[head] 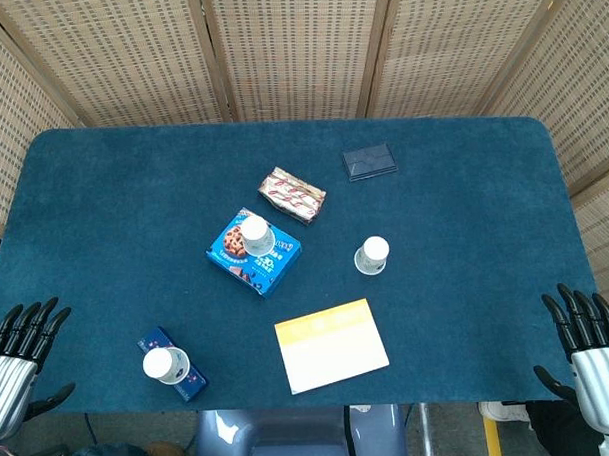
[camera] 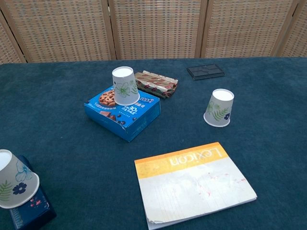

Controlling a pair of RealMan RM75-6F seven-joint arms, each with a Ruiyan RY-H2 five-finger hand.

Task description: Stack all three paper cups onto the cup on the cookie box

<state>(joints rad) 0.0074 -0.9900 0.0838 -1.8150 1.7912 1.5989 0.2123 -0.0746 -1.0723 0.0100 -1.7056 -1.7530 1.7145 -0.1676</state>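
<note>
Nothing was stacked yet; one cup sat inverted on the cookie box mid-counter; another stood right of it; a third near the front-left corner. Left hand and right hand hung empty, fingers spread, at the front corners; next, I judged, reach for a loose cup.

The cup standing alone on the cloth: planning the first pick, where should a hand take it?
Grip the paper cup around its side wall from the right. It stands upside down, narrow closed base up, with bare cloth around it; the right hand is nearest.
</note>
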